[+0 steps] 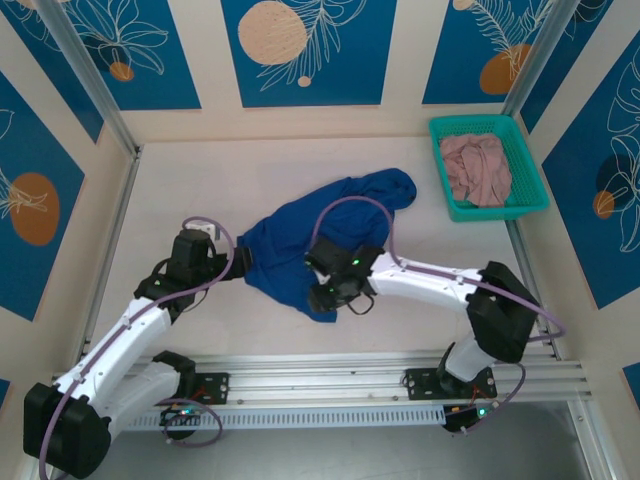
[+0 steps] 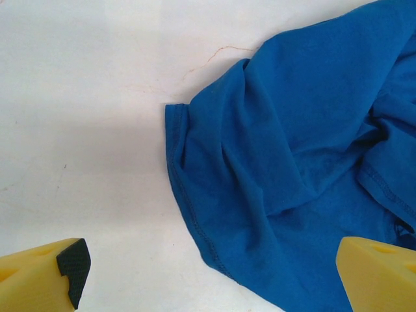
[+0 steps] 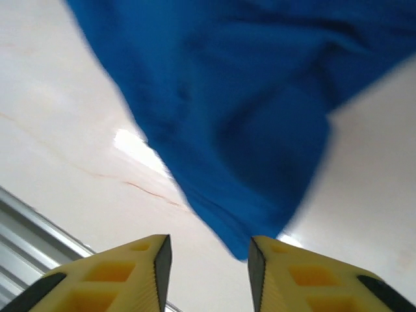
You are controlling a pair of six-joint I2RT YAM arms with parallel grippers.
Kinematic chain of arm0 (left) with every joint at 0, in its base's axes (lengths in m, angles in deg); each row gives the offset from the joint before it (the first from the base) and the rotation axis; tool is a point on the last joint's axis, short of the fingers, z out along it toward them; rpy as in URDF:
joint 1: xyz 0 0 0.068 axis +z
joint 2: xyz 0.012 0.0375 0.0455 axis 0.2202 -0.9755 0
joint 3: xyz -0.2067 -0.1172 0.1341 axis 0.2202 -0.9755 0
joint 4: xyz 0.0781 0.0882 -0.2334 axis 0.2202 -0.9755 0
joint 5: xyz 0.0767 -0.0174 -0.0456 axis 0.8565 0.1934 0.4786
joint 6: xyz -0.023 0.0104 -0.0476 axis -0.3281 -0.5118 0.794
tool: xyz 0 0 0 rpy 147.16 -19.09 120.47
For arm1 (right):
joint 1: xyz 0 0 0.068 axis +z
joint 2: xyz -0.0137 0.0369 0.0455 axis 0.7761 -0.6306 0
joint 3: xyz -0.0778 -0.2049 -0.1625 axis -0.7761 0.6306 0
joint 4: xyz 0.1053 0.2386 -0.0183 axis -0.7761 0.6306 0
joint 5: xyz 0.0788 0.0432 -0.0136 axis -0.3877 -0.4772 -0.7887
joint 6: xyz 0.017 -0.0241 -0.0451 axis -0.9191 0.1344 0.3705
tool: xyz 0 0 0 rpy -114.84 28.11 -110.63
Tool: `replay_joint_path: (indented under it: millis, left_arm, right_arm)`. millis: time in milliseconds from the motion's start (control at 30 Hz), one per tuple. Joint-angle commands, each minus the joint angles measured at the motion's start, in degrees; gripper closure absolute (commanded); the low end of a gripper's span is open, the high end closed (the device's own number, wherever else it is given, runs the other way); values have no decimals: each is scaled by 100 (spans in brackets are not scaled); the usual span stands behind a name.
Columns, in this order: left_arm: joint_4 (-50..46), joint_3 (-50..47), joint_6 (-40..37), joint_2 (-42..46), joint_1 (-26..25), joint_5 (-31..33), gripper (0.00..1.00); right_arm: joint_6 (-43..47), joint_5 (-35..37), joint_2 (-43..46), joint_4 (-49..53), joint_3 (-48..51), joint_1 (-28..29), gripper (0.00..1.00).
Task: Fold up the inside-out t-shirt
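Note:
The inside-out t-shirt [image 1: 290, 245] is a royal-blue heap, crumpled in the middle of the table. My left gripper [image 1: 232, 262] stands open at its left edge. In the left wrist view the stitched hem of the t-shirt [image 2: 292, 149] runs down between the wide-apart fingers of that gripper [image 2: 209, 266], above the tabletop. My right gripper [image 1: 320, 293] hangs over the shirt's near edge. In the right wrist view, blurred, a pointed fold of the t-shirt [image 3: 240, 97] reaches down to the gap of the right gripper [image 3: 209, 257], whose jaws stand apart with nothing clamped.
A teal basket [image 1: 445, 190] at the back right holds a dusty-pink garment [image 1: 478, 170]. A metal rail [image 1: 380, 375] runs along the near edge, close under the right gripper. Bare white tabletop [image 1: 180, 180] lies left of the shirt.

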Motion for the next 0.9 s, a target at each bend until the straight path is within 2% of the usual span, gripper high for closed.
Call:
replay_joint_path:
  millis: [0, 167, 400, 433, 567, 633, 733, 867]
  left_arm:
    - [-76, -66, -26, 26, 76, 89, 2]
    - [-121, -80, -52, 45, 79, 203, 2]
    - [-115, -134, -26, 127, 82, 254, 2]
    - [-107, -137, -26, 132, 77, 253, 2]
    - [-102, -156, -8, 146, 81, 234, 2]
    - [-103, -166, 5, 149, 78, 234, 2]
    - [-106, -163, 105, 179, 80, 127, 2]
    - [17, -135, 258, 438, 80, -462, 3]
  right_arm:
    - [34, -175, -549, -410, -369, 309, 63]
    - [245, 11, -1314, -572, -761, 354, 61]
    - [493, 436, -1821, -508, -855, 313, 62]
    - [514, 529, -1861, -467, -873, 316, 64]
    - [626, 699, -1773, -301, -922, 330, 89]
    - [728, 653, -1451, -157, -1014, 288, 94]
    - [847, 201, -568, 175, -1238, -17, 98]
    - [486, -1968, 587, -340, -1341, -975, 99]
